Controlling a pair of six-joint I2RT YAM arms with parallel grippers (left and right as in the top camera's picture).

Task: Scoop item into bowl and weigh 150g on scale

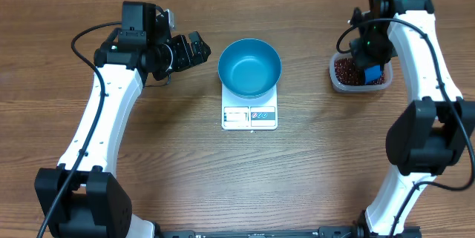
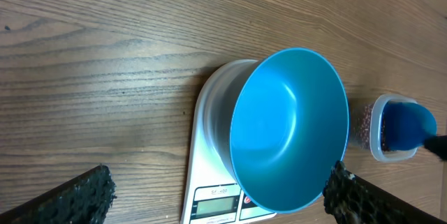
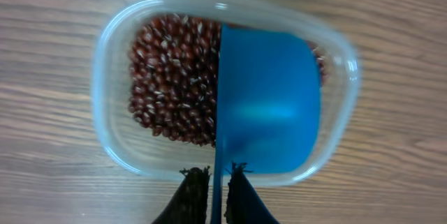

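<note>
Round deep bright-blue bowl [image 1: 249, 67] sits upright on the small white square digital scale [image 1: 249, 112], mid-desk. The scale's grey display + buttons edge faces the robot, and the bowl covers most of the platform. In the left wrist view the bowl [image 2: 290, 130] overhangs the scale [image 2: 206, 133], with the display just visible under its rim.

Small dark red-brown beans [image 3: 174, 77] lie as a loose heap in a clear rounded-rectangular plastic tub [image 3: 105, 112], on the wooden desk [image 1: 148, 156] to the right of the scale and apart from it. In the overhead view the tub [image 1: 343, 75] is under the right arm.

Right hand [image 3: 213, 182] is over the tub, fingers pressed together, pinching the thin handle of a small blue plastic scoop [image 3: 269, 105]. The scoop head is inside the tub, covering approx. its right half, and its straight edge lies against the bean heap. Can't tell if any beans are in the scoop.

Left hand [image 1: 199, 47] is spread wide, holding nothing, just left of the bowl w/o touching it and pointing toward it. Its dark textured fingers [image 2: 77, 197] frame the bowl at the bottom corners of the left wrist view.
</note>
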